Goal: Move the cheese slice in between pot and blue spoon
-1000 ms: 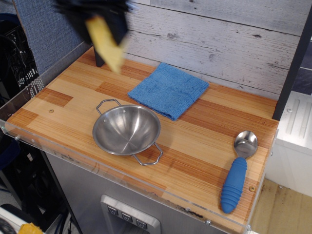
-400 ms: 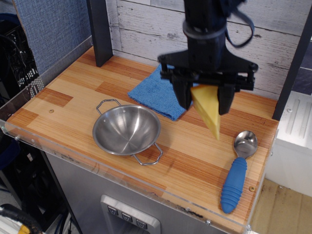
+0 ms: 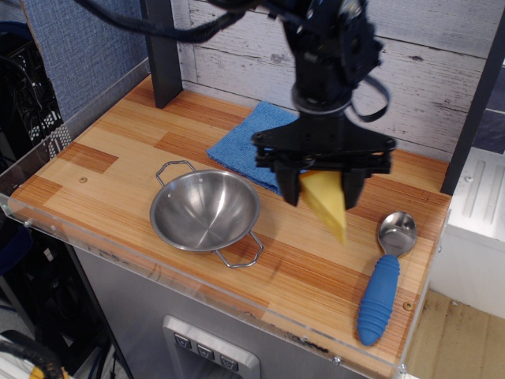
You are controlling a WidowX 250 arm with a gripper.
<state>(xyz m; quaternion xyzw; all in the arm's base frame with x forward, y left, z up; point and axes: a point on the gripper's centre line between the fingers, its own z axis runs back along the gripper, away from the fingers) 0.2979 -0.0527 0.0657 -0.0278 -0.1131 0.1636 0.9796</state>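
Observation:
My gripper [image 3: 321, 188] is shut on the cheese slice [image 3: 326, 203], a yellow wedge that hangs point down between the black fingers [image 3: 289, 183]. It hovers above the wooden counter [image 3: 118, 158], between the pot and the blue spoon. The pot [image 3: 204, 210], a shiny steel bowl with two wire handles, stands to the left of the cheese. The blue spoon [image 3: 383, 278] lies at the right, silver scoop toward the back, ribbed blue handle toward the front edge.
A blue square cloth [image 3: 260, 146] lies behind the gripper, partly hidden by it. A dark post [image 3: 162, 51] stands at the back left against the grey plank wall. A clear acrylic lip [image 3: 47, 225] runs along the counter's front and left edges.
The gripper carried the cheese slice from the back left corner across to the right, then lowered a little and shifted slightly left, over the gap between pot and spoon.

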